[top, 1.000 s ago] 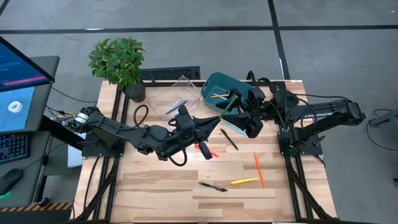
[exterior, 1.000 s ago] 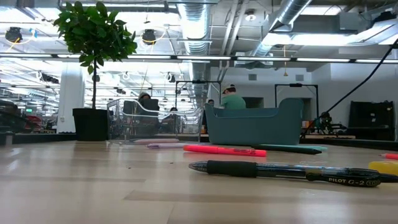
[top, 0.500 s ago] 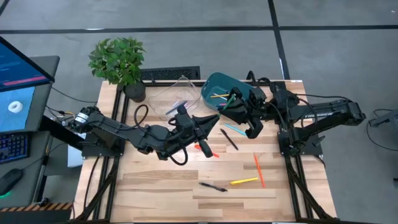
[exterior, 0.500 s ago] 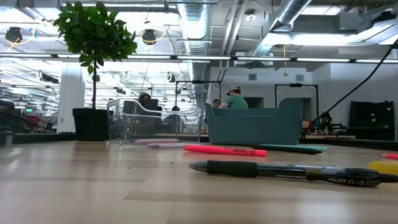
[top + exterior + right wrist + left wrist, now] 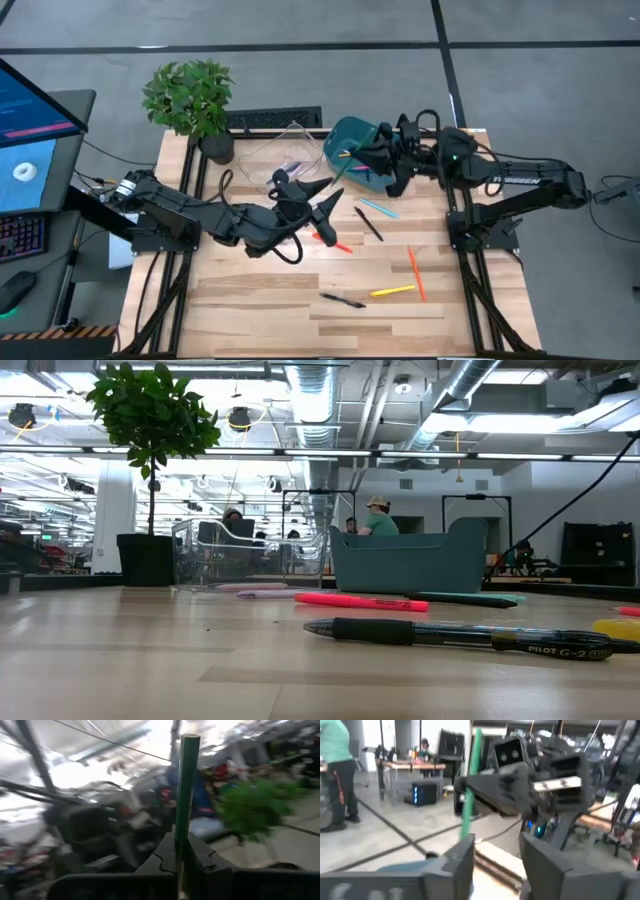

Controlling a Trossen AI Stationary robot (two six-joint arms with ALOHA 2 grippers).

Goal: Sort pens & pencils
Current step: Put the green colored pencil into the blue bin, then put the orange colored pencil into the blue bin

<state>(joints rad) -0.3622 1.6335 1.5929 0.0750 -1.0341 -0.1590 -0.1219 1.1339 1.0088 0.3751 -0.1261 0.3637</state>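
My right gripper (image 5: 382, 160) is up by the teal bin (image 5: 350, 150), shut on a green pencil (image 5: 187, 785). My left gripper (image 5: 328, 195) hangs over the table's middle, facing it, open. The green pencil (image 5: 467, 790) stands just beyond its fingers, with nothing between them. A yellow pen (image 5: 348, 155) lies in the teal bin, and purple ones lie in the clear bin (image 5: 285, 155). Flat on the table are a red pen (image 5: 330, 240), a teal pen (image 5: 375, 208), black pens (image 5: 368, 222) (image 5: 342, 299), an orange one (image 5: 415, 270) and a yellow one (image 5: 392, 291). My right gripper pinches the green pencil's shaft (image 5: 184, 832) between its two fingers, with a long part of the pencil rising above them. The fingers reach in about level from the table's right side and lie across the pencil. It stands roughly upright, lifted clear of table and bins.
A potted plant (image 5: 190, 100) stands at the far left corner, and black cables lie beside it. The low view has the red pen (image 5: 360, 601) and a black pen (image 5: 450, 633) in front of the teal bin (image 5: 410, 560). Bare wood spans the near left.
The green pencil has passed from my left gripper to my right. My left gripper has opened and let it go, tipping a little. My right gripper has carried the pencil toward the far edge, up beside the teal bin.
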